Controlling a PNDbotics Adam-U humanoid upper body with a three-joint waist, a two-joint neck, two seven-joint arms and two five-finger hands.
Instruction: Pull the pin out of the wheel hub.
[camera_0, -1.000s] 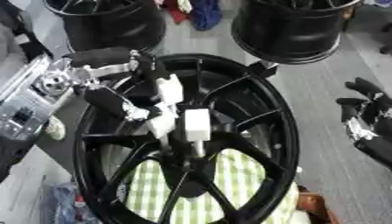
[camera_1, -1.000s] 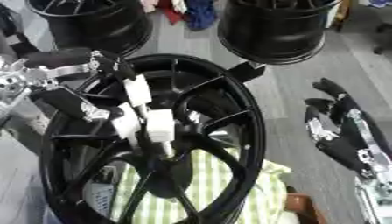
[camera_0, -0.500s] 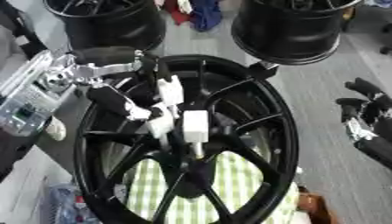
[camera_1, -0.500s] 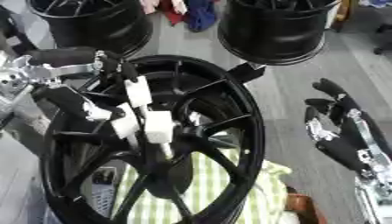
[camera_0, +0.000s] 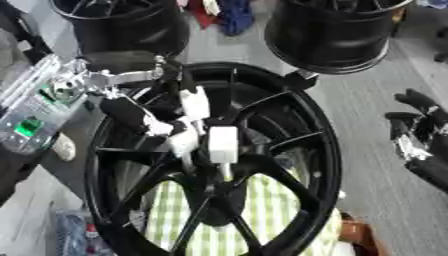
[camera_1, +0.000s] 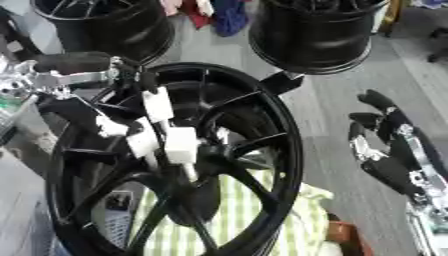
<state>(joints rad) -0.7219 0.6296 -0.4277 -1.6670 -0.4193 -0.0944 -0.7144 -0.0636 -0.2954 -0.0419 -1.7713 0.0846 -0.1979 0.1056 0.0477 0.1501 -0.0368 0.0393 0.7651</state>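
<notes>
A large black wheel hub (camera_0: 297, 130) lies flat in the middle, its spokes meeting at the centre. My left hand (camera_0: 188, 125), black, reaches in from the left over the spokes. Its fingers (camera_0: 222, 145) are apart, at the two white blocks left of the hub's centre. A thin pale pin (camera_0: 226, 172) stands upright just to the right of them, topped by a white block, with its lower end at the centre boss. My right hand (camera_1: 385, 145) hangs at the right edge, off the wheel, fingers relaxed and holding nothing.
Two more black wheel hubs (camera_0: 122, 25) (camera_0: 337, 30) stand at the back, the right one close to the rim. A green-and-white checked cloth (camera_0: 262, 210) shows under the spokes. Coloured clothes (camera_0: 223, 12) lie at the far edge. Grey floor (camera_0: 367, 125) runs between wheel and right hand.
My left forearm has shifted slightly up and to the right. The fingers stay at the two white blocks left of the hub's centre. The right hand has not moved.
</notes>
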